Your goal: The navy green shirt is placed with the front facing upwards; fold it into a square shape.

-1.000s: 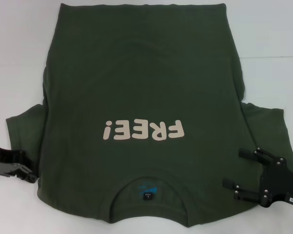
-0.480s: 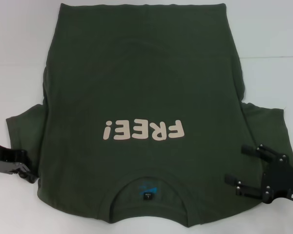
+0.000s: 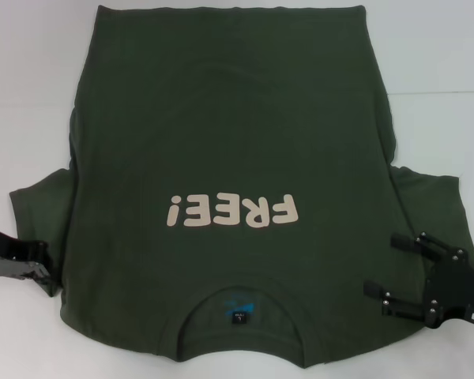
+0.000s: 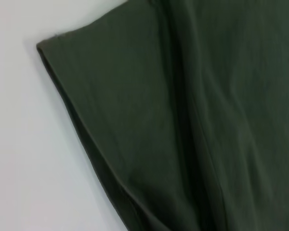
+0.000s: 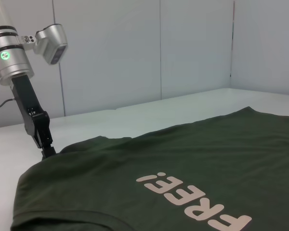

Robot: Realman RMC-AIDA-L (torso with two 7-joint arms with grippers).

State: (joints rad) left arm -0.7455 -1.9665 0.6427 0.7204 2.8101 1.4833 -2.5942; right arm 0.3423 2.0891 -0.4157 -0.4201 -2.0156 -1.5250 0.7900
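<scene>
Both tools have slipped a little outward and down since a second ago. I see my left tool [image 3: 41, 272] at the lower left of the head frame, its tip at the hem of the left sleeve [image 3: 35, 213]; it is nearly closed, but I cannot tell whether it has cloth. My right tool [image 3: 383, 272] sits at the lower right, its two fingers [image 3: 387, 294] spread wide with nothing between them, lying over the right sleeve [image 3: 434, 213]. Out from there, the navy green shirt [image 3: 229, 134] lies flat and face up on the white tabletop [image 3: 442, 55], filling the middle of the frame. Its collar [image 3: 237, 304] is at the bottom centre, the cream "FREE!" lettering [image 3: 234, 211] upside down just above it, and its bottom hem along the top edge.
</scene>
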